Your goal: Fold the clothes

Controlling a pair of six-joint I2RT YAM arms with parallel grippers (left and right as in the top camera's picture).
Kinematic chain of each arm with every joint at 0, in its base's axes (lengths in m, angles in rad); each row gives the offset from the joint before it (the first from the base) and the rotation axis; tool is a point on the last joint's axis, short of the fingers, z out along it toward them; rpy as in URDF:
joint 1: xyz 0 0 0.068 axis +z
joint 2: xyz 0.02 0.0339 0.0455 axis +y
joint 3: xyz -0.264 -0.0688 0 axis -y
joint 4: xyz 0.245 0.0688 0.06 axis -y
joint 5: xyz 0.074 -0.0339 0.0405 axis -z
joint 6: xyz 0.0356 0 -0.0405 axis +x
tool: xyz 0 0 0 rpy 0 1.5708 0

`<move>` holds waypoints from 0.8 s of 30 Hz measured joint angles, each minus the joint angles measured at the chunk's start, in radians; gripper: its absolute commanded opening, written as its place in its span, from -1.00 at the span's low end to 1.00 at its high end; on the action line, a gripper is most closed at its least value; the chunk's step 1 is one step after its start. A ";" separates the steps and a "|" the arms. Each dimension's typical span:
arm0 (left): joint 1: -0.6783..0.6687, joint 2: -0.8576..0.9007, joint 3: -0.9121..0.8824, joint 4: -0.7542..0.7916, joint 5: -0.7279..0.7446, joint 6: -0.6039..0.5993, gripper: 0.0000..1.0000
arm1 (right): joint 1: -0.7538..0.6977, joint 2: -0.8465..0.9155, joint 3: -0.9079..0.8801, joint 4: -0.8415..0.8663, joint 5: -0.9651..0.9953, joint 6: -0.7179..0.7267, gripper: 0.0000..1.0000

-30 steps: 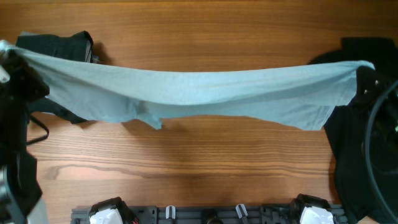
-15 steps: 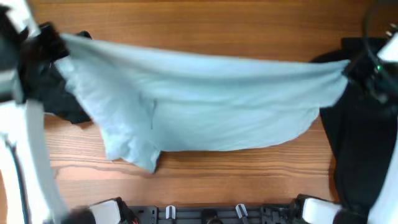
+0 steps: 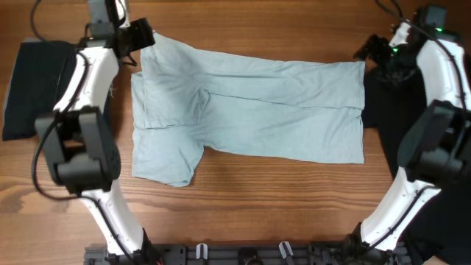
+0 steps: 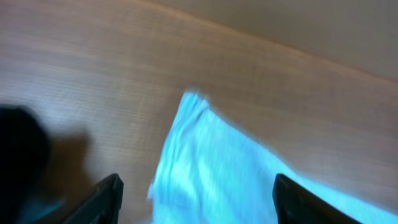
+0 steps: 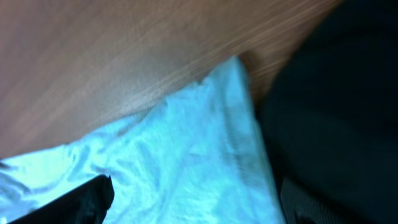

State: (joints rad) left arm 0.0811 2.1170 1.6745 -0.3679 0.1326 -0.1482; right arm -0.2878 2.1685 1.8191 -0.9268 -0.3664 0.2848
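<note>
Black fingers of our left gripper stand wide apart and hold nothing. Between and just ahead of them, a corner of the aqua T-shirt lies on the wooden table. Our right gripper is spread the same way, also empty, with the shirt's other far corner lying flat below and between its fingers. Right beside that corner a dark garment touches the shirt's right edge. From overhead we see the shirt spread flat across the middle of the table, with one gripper at each far corner. A lengthwise crease runs through its upper part and a sleeve points toward the near side at the left. A second dark garment lies at the left edge, apart from the shirt, beyond our left arm.
</note>
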 measured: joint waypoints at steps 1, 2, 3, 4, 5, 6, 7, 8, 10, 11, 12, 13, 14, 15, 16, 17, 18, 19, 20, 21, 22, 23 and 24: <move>0.012 -0.064 0.000 -0.138 -0.003 -0.001 0.57 | -0.024 -0.039 0.000 -0.075 0.000 -0.019 0.80; 0.017 -0.105 0.001 -0.194 -0.005 -0.001 0.53 | -0.036 -0.070 0.000 -0.126 0.000 -0.034 0.79; 0.021 -0.161 0.002 -0.264 -0.008 -0.001 0.43 | -0.045 -0.109 0.000 -0.179 0.000 -0.053 0.78; 0.023 -0.231 0.003 -0.361 -0.010 -0.004 0.07 | -0.048 -0.174 -0.001 -0.249 0.000 -0.074 0.75; 0.023 -0.322 0.008 -0.452 -0.012 -0.006 -0.03 | -0.045 -0.238 -0.001 -0.306 0.000 -0.088 0.71; 0.022 -0.362 0.018 -0.523 -0.020 -0.011 0.00 | -0.043 -0.281 0.001 -0.366 -0.002 -0.095 0.71; 0.022 -0.388 0.024 -0.608 -0.034 -0.008 0.05 | -0.042 -0.315 0.002 -0.432 -0.003 -0.097 0.72; 0.022 -0.395 0.024 -0.665 -0.042 -0.011 0.12 | -0.041 -0.328 0.004 -0.466 -0.004 -0.097 0.71; 0.022 -0.385 0.007 -0.771 -0.059 -0.013 0.16 | -0.041 -0.331 -0.008 -0.512 0.009 -0.097 0.71; 0.023 -0.380 -0.010 -0.787 -0.061 -0.013 0.17 | -0.041 -0.331 -0.028 -0.513 0.015 -0.097 0.71; 0.024 -0.379 -0.042 -0.801 -0.064 -0.014 0.17 | -0.041 -0.331 -0.062 -0.509 0.024 -0.097 0.71; 0.029 -0.378 -0.074 -0.818 -0.068 -0.014 0.17 | -0.041 -0.331 -0.099 -0.500 0.031 -0.097 0.70; 0.034 -0.375 -0.095 -0.819 -0.068 -0.014 0.17 | -0.041 -0.331 -0.136 -0.481 0.034 -0.097 0.71; 0.040 -0.374 -0.124 -0.826 -0.067 -0.014 0.17 | -0.041 -0.331 -0.186 -0.446 0.035 -0.096 0.71; 0.046 -0.374 -0.170 -0.840 -0.067 -0.014 0.18 | -0.040 -0.328 -0.238 -0.422 0.037 -0.096 0.72; 0.050 -0.372 -0.199 -0.829 -0.066 -0.014 0.18 | -0.040 -0.328 -0.284 -0.391 0.038 -0.092 0.73; 0.051 -0.372 -0.232 -0.813 -0.058 -0.014 0.21 | -0.040 -0.328 -0.327 -0.355 0.039 -0.088 0.74; 0.051 -0.370 -0.273 -0.804 -0.055 -0.014 0.27 | -0.040 -0.327 -0.379 -0.343 0.042 -0.083 0.75; 0.051 -0.369 -0.301 -0.795 -0.056 -0.015 0.37 | -0.040 -0.327 -0.417 -0.322 0.043 -0.074 0.77; 0.051 -0.368 -0.329 -0.791 -0.057 -0.015 0.36 | -0.040 -0.327 -0.450 -0.303 0.043 -0.069 0.78; 0.053 -0.368 -0.355 -0.780 -0.060 -0.018 0.34 | -0.040 -0.327 -0.473 -0.295 0.045 -0.066 0.78; 0.058 -0.368 -0.388 -0.768 -0.064 -0.015 0.29 | -0.040 -0.327 -0.507 -0.273 0.046 -0.060 0.78; 0.065 -0.368 -0.426 -0.753 -0.073 -0.015 0.23 | -0.040 -0.327 -0.524 -0.256 0.046 -0.055 0.77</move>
State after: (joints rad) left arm 0.1463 1.7493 1.2488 -1.1206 0.0597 -0.1635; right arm -0.3283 1.8420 1.2949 -1.1831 -0.3202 0.2302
